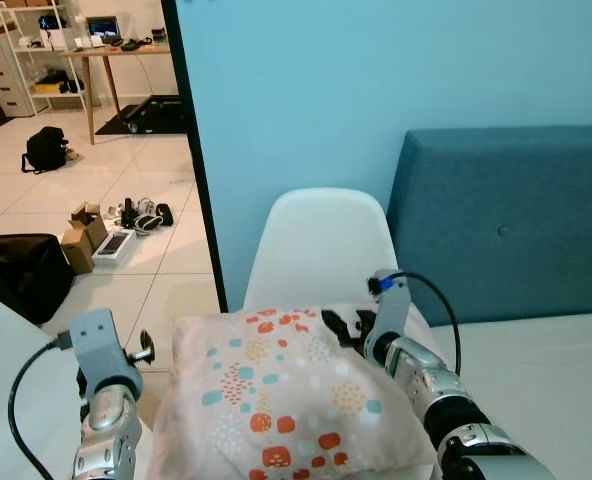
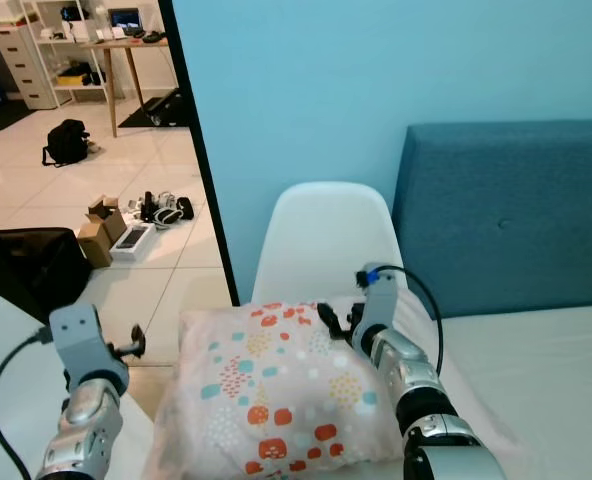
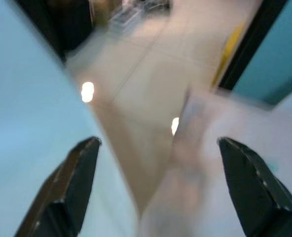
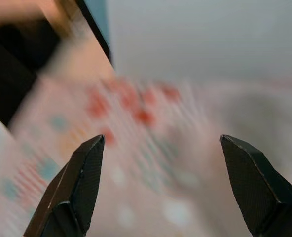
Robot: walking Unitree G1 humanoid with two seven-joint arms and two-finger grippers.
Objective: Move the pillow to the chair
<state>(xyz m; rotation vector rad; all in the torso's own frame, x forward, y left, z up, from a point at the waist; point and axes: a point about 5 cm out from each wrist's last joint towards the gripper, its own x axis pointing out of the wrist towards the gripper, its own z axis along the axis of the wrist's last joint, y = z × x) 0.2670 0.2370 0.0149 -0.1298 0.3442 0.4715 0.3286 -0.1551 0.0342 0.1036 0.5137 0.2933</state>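
— Counting first: one pillow (image 1: 286,395), pale with red, teal and yellow dot clusters, lying flat low in the head views, far edge up against the backrest of one white chair (image 1: 319,245).

— And the chair itself?

— Standing against the light blue wall (image 1: 376,90), just beside one blue padded headboard (image 1: 506,225). White bed surface (image 1: 546,370) below that headboard, on the robot's right.

— Grippers?

— Two. Right gripper (image 1: 348,328) over the pillow's far right corner, near the chair backrest; black cable looping off its wrist. Seen from the right wrist: two black fingers (image 4: 72,190) spread wide, blurred pillow pattern between them, nothing clamped.

— Left one?

— Left gripper (image 3: 156,187) raised beside the pillow's left edge, apart from it. Seen from its wrist: two fingers wide apart as well, blurred floor and a pale edge beyond them, nothing held.

— Anything else countable?

— Past the dark door frame (image 1: 191,150), on the tiled floor (image 1: 36,200): two black bags, one small (image 1: 44,148) and one large (image 1: 21,275) near the left edge; a couple of cardboard boxes (image 1: 84,235) with small gear around them; one wooden desk (image 1: 106,60); one white shelf unit (image 1: 11,50).
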